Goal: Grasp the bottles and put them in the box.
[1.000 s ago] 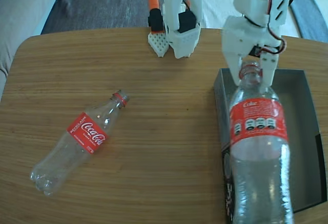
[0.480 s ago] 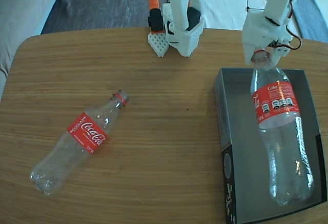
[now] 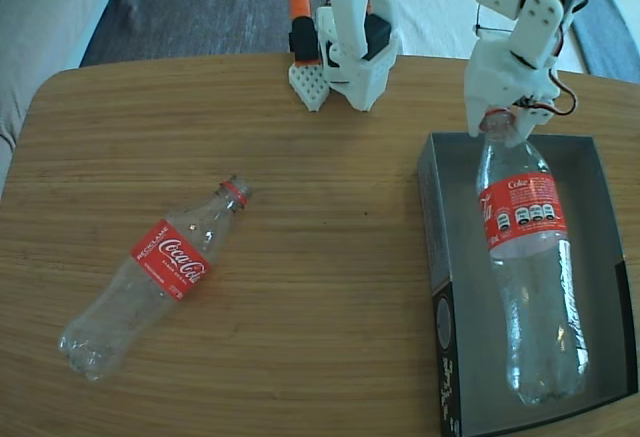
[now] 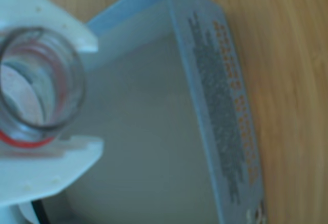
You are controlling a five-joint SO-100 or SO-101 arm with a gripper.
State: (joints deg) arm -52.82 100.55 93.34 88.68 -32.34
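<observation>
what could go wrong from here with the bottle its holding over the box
1. The gripper holds the bottle only by its neck; released from there, it may roll or settle at a slant inside the box.
2. If it ends up mid-box, little room may remain for the second bottle lying on the table.
3. Withdrawing could catch the box's far wall, beside the gripper.

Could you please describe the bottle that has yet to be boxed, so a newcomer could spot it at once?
On the wooden table, look left of the box in the fixed view. The loose bottle lies there on its side, alone. Unlike the gripped bottle, nothing touches it.
</observation>
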